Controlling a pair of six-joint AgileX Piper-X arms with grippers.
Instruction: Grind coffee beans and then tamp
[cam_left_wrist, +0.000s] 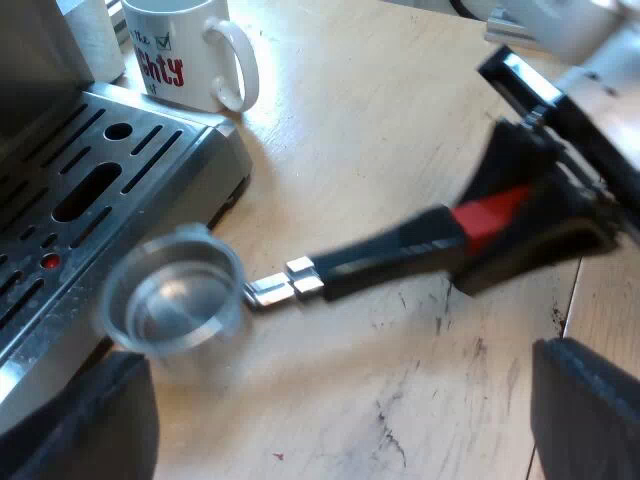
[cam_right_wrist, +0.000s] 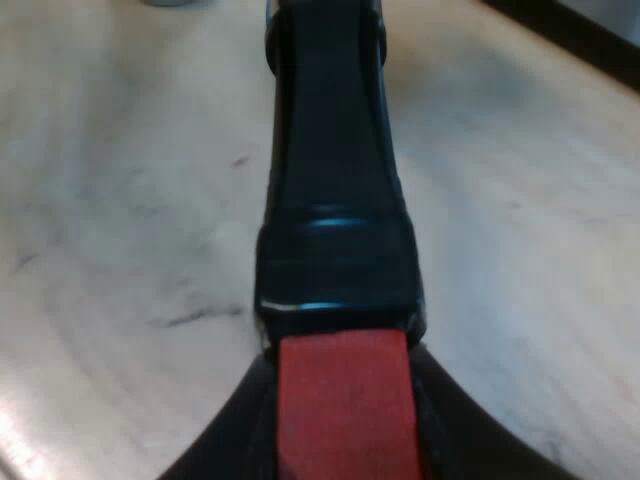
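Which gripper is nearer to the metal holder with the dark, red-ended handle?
Right. The right gripper is shut on the metal holder at its handle's red end; the left gripper hovers open above it, not touching.

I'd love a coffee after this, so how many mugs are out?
1. The white mug with red lettering stands on the wooden table, right by the espresso machine and its metal tray. A white object beside it is cut off, and more mugs may be hidden.
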